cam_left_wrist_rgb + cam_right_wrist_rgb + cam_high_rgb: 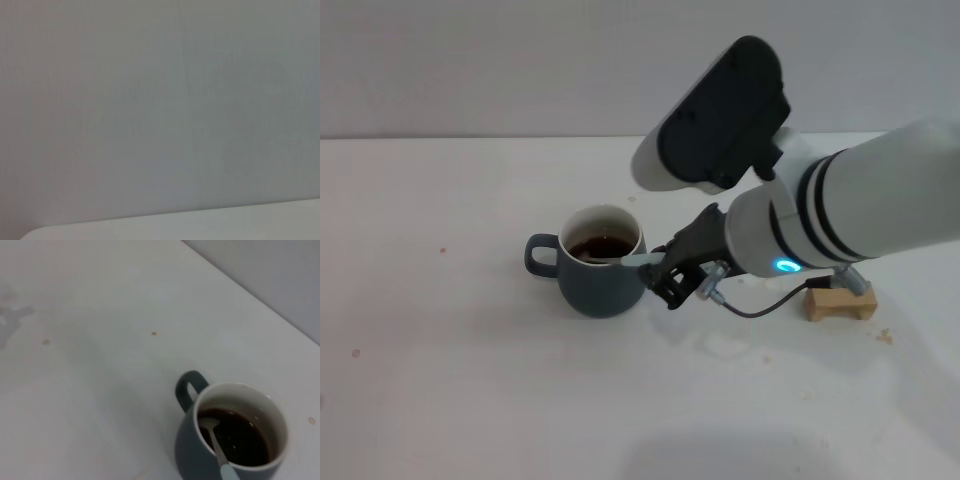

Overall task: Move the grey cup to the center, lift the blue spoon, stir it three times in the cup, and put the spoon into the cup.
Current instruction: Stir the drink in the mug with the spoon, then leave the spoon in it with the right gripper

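Grey cup (603, 262) upright on the white table (440, 400), handle (541, 255) turned toward the robot's left, well in from every table edge. Dark liquid (240, 436) inside, below the white rim. Blue spoon (628, 260) leaning in the cup: metal bowl (207, 424) dipped in the liquid on the handle side, pale blue handle crossing the rim on the opposite side and sticking out past it. Right gripper (670, 268) just beside the cup on the side away from the cup's handle, black fingers (665, 285) closed around the outer end of the spoon handle, close to the cup wall. Right arm reaching in over the table from the robot's right, its bulk hanging above the ground behind and beside the cup. Wooden block (840, 300) on the table beyond the gripper, well apart from the cup, under the forearm, a dark cable (760, 308) looping between them. Wide bare table in front of the cup and off its handle side, only a few small specks (443, 250) there. Far table edge meeting the wall behind the cup, with open room between. Left gripper nowhere visible; left wrist view only wall and a strip of table edge (200, 217).
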`<state>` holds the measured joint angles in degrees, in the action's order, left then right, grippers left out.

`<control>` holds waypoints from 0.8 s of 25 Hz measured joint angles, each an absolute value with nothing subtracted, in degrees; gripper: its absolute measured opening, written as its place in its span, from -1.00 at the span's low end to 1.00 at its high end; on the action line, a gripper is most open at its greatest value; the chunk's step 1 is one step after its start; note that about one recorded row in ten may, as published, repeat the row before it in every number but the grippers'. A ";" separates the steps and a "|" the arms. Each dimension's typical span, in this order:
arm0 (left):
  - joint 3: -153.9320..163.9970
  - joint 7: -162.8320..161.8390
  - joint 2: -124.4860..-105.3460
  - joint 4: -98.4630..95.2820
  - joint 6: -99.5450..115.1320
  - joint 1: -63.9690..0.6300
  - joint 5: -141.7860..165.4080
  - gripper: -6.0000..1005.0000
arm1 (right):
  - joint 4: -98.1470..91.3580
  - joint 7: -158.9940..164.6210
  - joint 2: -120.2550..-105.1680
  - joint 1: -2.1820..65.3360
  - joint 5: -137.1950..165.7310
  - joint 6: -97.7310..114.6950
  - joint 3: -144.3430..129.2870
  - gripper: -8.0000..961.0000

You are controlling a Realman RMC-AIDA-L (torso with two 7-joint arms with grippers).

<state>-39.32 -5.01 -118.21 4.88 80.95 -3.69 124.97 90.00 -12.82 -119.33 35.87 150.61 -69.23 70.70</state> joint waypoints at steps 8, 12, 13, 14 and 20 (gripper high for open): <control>-39.58 -5.01 -118.21 4.82 80.95 -3.80 124.73 -0.99 | 88.89 -12.82 -119.44 37.77 150.37 -65.79 69.26 -0.66; -39.63 -5.01 -118.21 4.70 80.89 -3.85 124.71 -0.99 | 85.82 -12.87 -119.29 39.71 150.27 -63.31 69.58 -0.66; -39.63 -5.01 -118.21 4.67 80.84 -3.87 124.71 -0.99 | 85.82 -12.87 -119.29 39.71 150.27 -63.31 69.58 -0.66; -39.64 -5.01 -118.21 4.64 80.74 -3.91 124.71 -0.99 | 85.21 -13.00 -119.24 39.98 150.27 -63.07 69.86 -0.66; -39.64 -5.01 -118.21 4.58 80.51 -4.02 124.71 -0.99 | 83.35 -13.35 -119.07 40.59 150.94 -62.51 72.06 -0.66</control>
<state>-39.64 -5.01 -118.21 4.59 80.52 -4.02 124.71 83.35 -13.35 -119.07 40.59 150.94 -62.51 72.06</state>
